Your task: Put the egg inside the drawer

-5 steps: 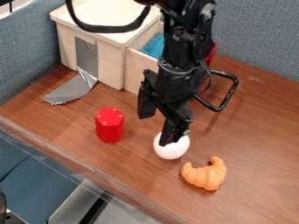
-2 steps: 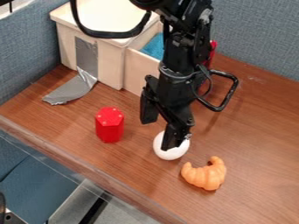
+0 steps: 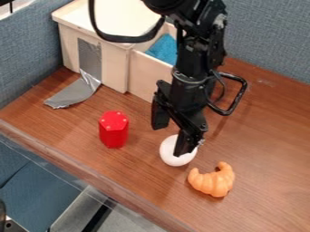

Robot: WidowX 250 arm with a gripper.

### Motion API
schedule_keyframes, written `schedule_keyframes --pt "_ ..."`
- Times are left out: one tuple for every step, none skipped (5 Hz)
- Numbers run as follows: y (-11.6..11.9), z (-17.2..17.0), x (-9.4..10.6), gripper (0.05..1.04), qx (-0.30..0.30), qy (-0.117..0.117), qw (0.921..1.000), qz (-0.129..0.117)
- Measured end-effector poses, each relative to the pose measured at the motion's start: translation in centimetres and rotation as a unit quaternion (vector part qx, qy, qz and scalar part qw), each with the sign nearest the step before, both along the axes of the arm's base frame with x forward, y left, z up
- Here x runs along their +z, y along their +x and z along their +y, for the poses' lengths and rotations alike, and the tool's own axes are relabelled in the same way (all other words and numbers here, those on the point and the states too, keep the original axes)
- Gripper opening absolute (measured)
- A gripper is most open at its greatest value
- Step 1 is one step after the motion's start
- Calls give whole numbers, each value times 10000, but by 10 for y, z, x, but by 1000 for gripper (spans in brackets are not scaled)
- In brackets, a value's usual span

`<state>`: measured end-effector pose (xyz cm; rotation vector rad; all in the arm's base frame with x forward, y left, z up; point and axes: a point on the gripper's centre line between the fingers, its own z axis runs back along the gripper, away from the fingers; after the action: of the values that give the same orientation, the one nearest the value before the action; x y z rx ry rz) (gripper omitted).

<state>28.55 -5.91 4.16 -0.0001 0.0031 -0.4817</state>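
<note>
Currently, your black two-finger gripper (image 3: 170, 140) hangs wide at the white oval egg (image 3: 171, 153). Your pale wooden drawer (image 3: 144, 77) stands open, far.

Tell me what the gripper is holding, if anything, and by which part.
Nothing is held: the gripper is open, its fingers spread apart, and the egg sits on the table, partly hidden behind one finger.

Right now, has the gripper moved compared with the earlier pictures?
Yes. The gripper has shifted slightly toward the right of the picture, away from the red hexagonal block, which stands where it did.
</note>
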Motion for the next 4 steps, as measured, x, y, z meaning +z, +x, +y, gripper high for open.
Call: schedule_keyframes --pt "5 -2 -6 999 80 50 9999 52" --pt "4 -4 -14 962 43 112 9998 155" --pt "6 -5 -14 792 66 95 9999 80" --pt "6 -6 -13 791 87 103 9999 61"
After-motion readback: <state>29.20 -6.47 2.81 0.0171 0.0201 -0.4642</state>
